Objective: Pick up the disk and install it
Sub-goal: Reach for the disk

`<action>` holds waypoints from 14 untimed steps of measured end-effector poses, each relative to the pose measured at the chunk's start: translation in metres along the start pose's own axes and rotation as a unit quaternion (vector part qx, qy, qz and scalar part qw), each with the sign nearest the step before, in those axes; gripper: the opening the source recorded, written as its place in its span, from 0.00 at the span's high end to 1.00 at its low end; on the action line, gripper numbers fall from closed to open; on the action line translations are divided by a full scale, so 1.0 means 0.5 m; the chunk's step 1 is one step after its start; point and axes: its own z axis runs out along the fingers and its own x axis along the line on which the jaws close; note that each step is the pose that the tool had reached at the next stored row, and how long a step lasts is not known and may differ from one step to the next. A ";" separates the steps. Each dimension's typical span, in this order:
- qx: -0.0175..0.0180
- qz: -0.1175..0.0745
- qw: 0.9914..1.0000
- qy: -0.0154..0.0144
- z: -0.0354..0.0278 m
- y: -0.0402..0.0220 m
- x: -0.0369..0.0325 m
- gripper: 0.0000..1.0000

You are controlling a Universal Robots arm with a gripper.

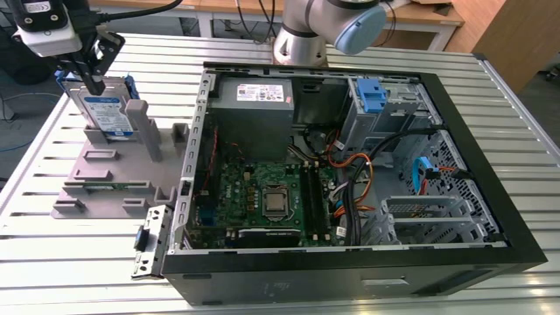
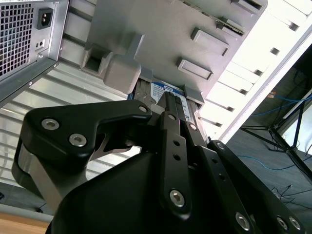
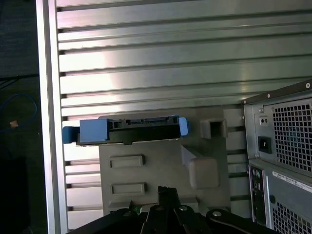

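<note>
The disk (image 1: 107,113) stands upright on its edge in a grey plastic holder (image 1: 114,172) at the exterior view's left, its white-and-blue label facing the camera and blue rails on both sides. My gripper (image 1: 90,77) hangs just over its top edge. In the first wrist view the disk (image 3: 129,130) appears edge-on beyond my gripper (image 3: 166,191), whose fingers meet with nothing between them. In the second wrist view my gripper (image 2: 170,100) points at the disk's label (image 2: 161,90).
An open computer case (image 1: 468,141) lies to the right of the holder, with a grey power supply (image 1: 262,98), a blue latch (image 1: 372,95) and a metal drive cage (image 1: 437,216) inside. Everything rests on a slatted metal table (image 1: 52,262), whose edge (image 3: 46,97) runs close to the holder.
</note>
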 end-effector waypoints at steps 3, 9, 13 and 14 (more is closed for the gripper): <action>0.000 0.000 1.000 0.000 0.001 0.001 0.002 0.89; 0.000 0.000 1.000 0.000 0.001 0.001 0.004 0.89; 0.000 0.000 1.000 0.000 0.002 0.003 0.009 0.89; 0.000 0.000 1.000 0.000 0.002 0.003 0.009 0.89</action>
